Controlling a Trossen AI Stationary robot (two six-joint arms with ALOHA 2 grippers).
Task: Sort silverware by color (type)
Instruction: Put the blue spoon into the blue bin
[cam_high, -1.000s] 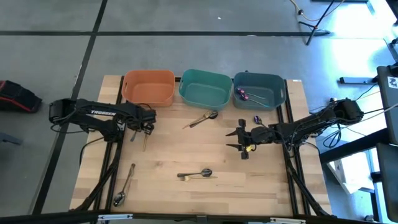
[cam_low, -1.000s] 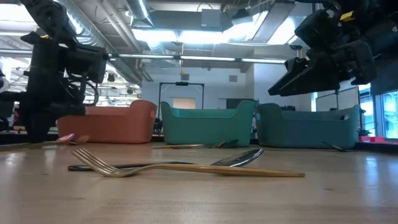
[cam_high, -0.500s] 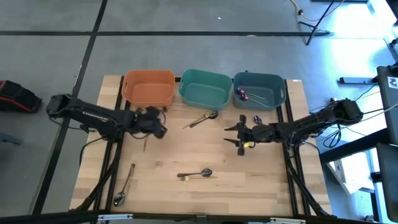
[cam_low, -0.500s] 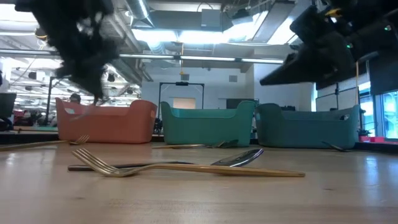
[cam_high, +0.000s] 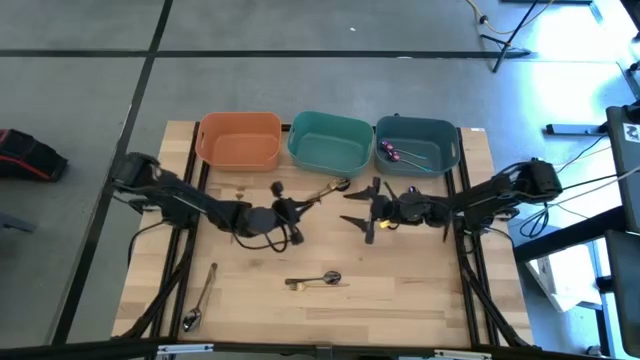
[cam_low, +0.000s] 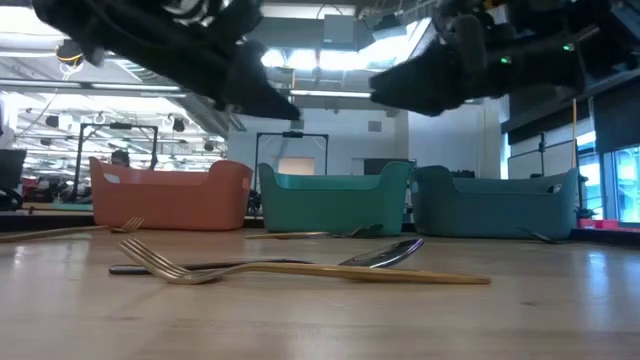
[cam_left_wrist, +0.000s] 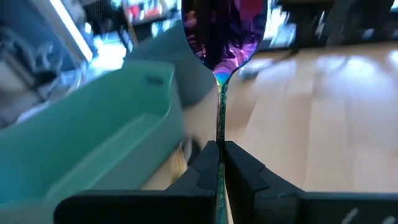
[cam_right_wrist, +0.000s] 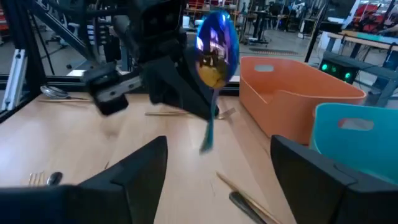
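My left gripper (cam_high: 290, 212) hovers over the table's middle, shut on an iridescent purple-blue spoon (cam_left_wrist: 222, 37). The right wrist view shows that spoon's bowl (cam_right_wrist: 217, 46) raised in front of the left arm. My right gripper (cam_high: 358, 213) is open and faces the left gripper from the right, a short gap away, touching nothing. A gold piece and a dark piece (cam_high: 325, 190) lie flat before the teal bin (cam_high: 330, 142). A dark spoon crossed with a gold fork (cam_high: 315, 280) lies nearer the table's near edge. Purple pieces (cam_high: 395, 153) lie in the blue-grey bin (cam_high: 440, 150). My left gripper pinches the spoon's slim handle (cam_left_wrist: 219, 134) between its two fingers. The handle runs along the fingers, and the bowl (cam_left_wrist: 224, 31) sticks out ahead of them toward the right arm. The spoon is lifted clear of the table.
The orange bin (cam_high: 240, 140) stands at the far left of the bin row. A fork and a spoon (cam_high: 200, 300) lie near the table's near left corner. One purple piece (cam_high: 412, 190) lies on the table beside the right arm. Bare wood spreads at the near right.
My left gripper has risen from the table's left side and swung right to the middle, carrying the purple-blue spoon clear of the wood. My right gripper has moved left toward the middle, staying open.
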